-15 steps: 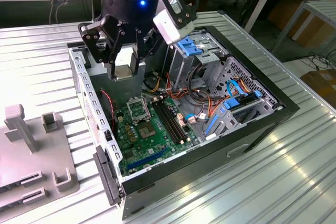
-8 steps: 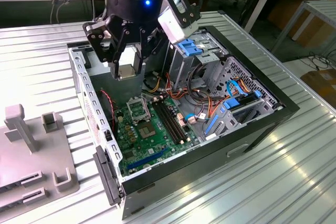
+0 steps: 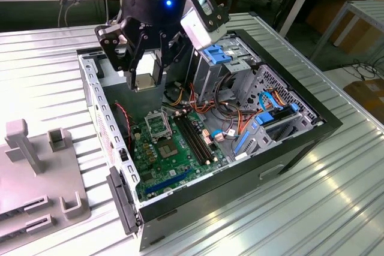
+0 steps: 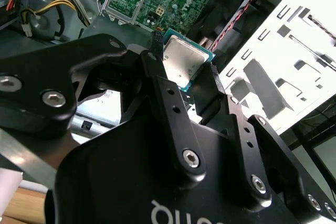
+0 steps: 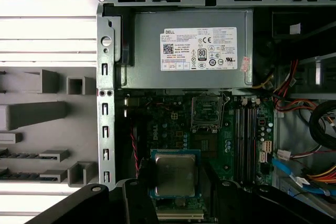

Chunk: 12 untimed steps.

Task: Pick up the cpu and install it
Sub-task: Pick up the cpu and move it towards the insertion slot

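While the pincer [image 3: 144, 81] hung over the open case [image 3: 282, 160], clamped on the cpu [image 5: 175, 174] | step: carrying, not yet seated | socket [image 5: 208, 111] below, off to one side | seating likely needs squaring up and a gentle descent

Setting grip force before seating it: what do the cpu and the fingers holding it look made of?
cpu: silver-grey metal lid with a dull sheen, on a thin green board, likely fibreglass, showing at its edges.
fingers: matte black flat bars held by bolts; possibly anodised metal or hard plastic, the look leaves it open.
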Available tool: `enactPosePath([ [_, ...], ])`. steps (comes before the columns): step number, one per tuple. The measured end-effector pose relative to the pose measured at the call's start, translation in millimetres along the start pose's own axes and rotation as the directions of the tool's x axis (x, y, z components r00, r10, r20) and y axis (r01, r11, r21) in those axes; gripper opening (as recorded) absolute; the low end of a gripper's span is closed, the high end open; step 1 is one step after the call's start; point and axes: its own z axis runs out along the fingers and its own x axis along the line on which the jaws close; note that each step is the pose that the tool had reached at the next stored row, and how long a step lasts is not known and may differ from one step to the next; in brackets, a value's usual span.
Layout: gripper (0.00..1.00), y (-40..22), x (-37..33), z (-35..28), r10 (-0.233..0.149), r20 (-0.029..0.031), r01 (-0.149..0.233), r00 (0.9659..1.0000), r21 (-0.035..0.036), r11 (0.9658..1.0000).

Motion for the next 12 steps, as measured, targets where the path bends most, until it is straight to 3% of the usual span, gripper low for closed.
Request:
enactPosePath([
  [5,0.47,-1.5,-2.0,0.2,0.000,-0.0001,0.000,1.0000,0.0002,1.0000],
  [12,0.47,-2.5,-21.4,0.8,0.000,0.0000,0.000,1.0000,0.0002,1.0000],
])
